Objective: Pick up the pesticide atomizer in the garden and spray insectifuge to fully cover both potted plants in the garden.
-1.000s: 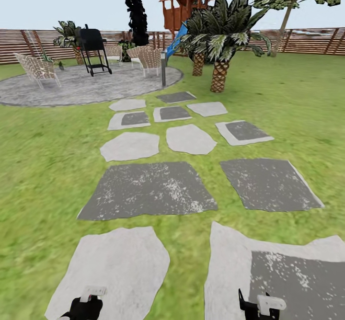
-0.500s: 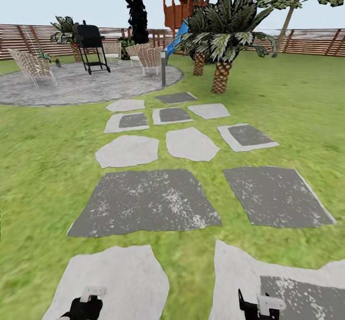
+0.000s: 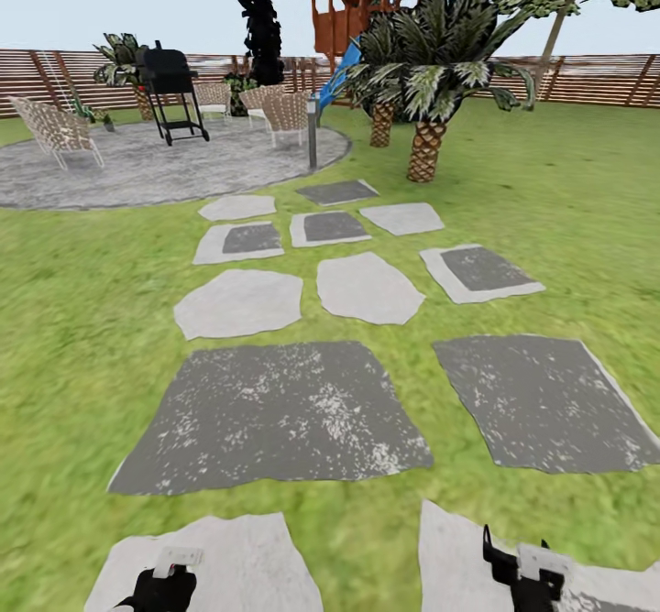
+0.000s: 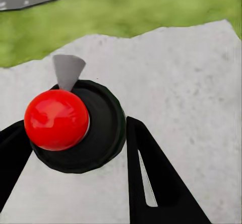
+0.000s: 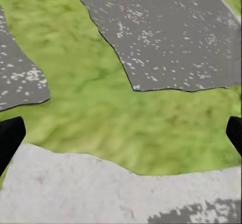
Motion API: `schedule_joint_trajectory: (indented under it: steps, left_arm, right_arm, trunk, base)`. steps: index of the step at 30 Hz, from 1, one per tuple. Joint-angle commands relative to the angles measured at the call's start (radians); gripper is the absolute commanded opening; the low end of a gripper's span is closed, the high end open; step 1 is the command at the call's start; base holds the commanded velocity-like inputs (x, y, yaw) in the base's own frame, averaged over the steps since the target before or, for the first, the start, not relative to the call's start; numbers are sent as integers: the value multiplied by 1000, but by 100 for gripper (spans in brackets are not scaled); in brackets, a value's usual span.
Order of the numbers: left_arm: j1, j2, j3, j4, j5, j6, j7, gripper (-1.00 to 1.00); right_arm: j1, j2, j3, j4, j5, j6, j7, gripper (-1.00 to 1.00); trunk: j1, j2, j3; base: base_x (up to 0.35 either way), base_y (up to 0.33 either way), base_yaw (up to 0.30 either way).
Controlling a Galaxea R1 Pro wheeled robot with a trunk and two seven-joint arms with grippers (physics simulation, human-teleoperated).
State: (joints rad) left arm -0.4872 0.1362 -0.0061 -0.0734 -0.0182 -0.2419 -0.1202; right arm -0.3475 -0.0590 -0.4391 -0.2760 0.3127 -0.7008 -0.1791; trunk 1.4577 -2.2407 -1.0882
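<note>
- The garden lawn (image 3: 82, 319) with grey stepping stones (image 3: 275, 410) stretches ahead toward 12 o'clock.
- Left gripper (image 4: 75, 148) has fingers part-closed, a red ball (image 4: 56, 119) on a black disc (image 4: 103, 128) between them.
- Right gripper (image 5: 121, 133) is spread wide, holding nothing, over grass.

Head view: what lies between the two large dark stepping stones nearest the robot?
In the head view, a bare strip of green lawn separates the left dark stone from the right dark stone; nothing rests on it.
</note>
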Motion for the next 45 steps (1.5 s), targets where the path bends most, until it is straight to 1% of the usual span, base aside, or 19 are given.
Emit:
schedule_joint_trajectory:
  steps: [1,3,5,7,11,13,45]
  left_arm:
    - [-1,0,0,1,-2,-4,-2,-100]
    - [-1,0,0,1,-2,-4,-2,-100]
    - [-1,0,0,1,-2,-4,-2,-100]
    - [-1,0,0,1,-2,-4,-2,-100]
    - [-1,0,0,0,-2,-4,-2,-100]
    - [-1,0,0,1,-2,-4,-2,-100]
    - [-1,2,0,0,-2,-4,-2,-100]
  right_arm:
    - [-1,2,-2,-11,12,-2,-19,100]
    - [0,4,3,-8,15,-2,-25,100]
    - [1,6,4,94,18,-2,-27,100]
    - [1,7,5,169,18,-3,-28,100]
    - [1,24,5,233,18,-2,-25,100]
    - [1,27,5,245,19,-2,-26,100]
    - [2,28,5,250,20,0,-28,100]
  trunk:
    - [0,0,-1]
    - [0,0,-1]
    - [0,0,-1]
    - [0,0,-1]
    - [0,0,-1]
    - [0,0,-1]
    - [0,0,-1]
  base:
    - [339,0,0]
    - [339,0,0]
    - [339,0,0]
    - [340,0,0]
    - [340,0,0]
    - [340,0,0]
    - [340,0,0]
